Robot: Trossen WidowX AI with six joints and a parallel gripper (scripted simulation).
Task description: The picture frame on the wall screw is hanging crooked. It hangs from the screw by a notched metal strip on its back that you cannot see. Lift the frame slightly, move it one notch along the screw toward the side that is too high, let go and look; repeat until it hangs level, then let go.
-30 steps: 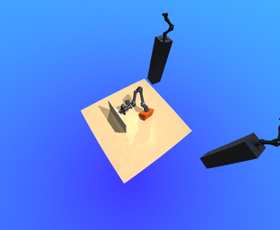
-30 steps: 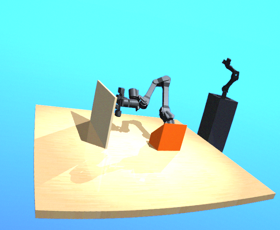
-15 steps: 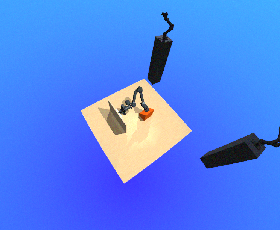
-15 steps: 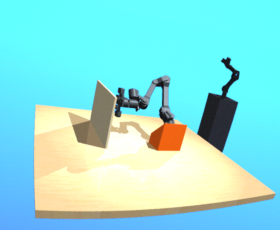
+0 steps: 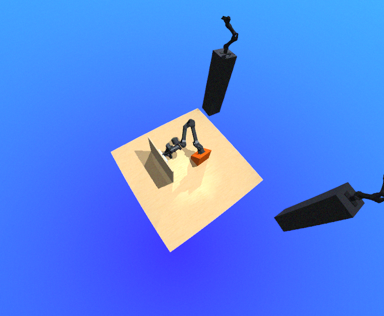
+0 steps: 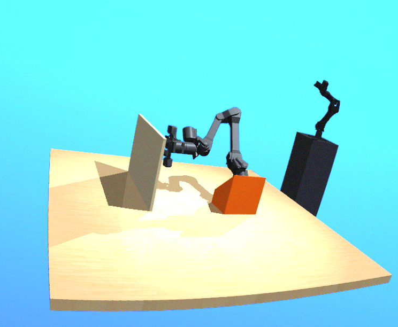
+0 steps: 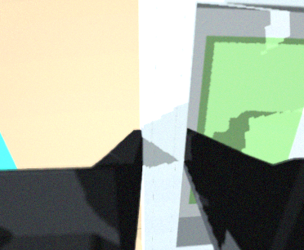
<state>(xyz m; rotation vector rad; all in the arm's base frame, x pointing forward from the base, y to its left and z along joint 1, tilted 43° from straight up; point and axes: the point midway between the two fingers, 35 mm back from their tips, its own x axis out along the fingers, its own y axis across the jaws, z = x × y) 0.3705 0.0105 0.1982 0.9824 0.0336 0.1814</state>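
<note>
The picture frame (image 7: pixel 165 61) (image 5: pixel 165 158) has a white border, a grey mat and a green picture (image 7: pixel 263 82). In the wrist view its side bar runs nearly upright between the fingers. My gripper (image 7: pixel 164 132) is shut on this bar, one finger outside the frame and the other over its inner side. In the top view only small white parts of the frame show beside the gripper. In the exterior view the wall panel hides the frame. The screw and the notched strip are hidden. The frame's lean is hard to tell from these views.
The upright wall panel (image 5: pixel 158 158) (image 6: pixel 146 162) stands on the wooden table (image 5: pixel 226 170) (image 6: pixel 199 267). The arm's orange base block (image 5: pixel 201 156) (image 6: pixel 243 195) stands in front of it. Black pedestals (image 5: pixel 219 81) (image 5: pixel 314 209) (image 6: pixel 308 169) with idle-looking arms stand off the table.
</note>
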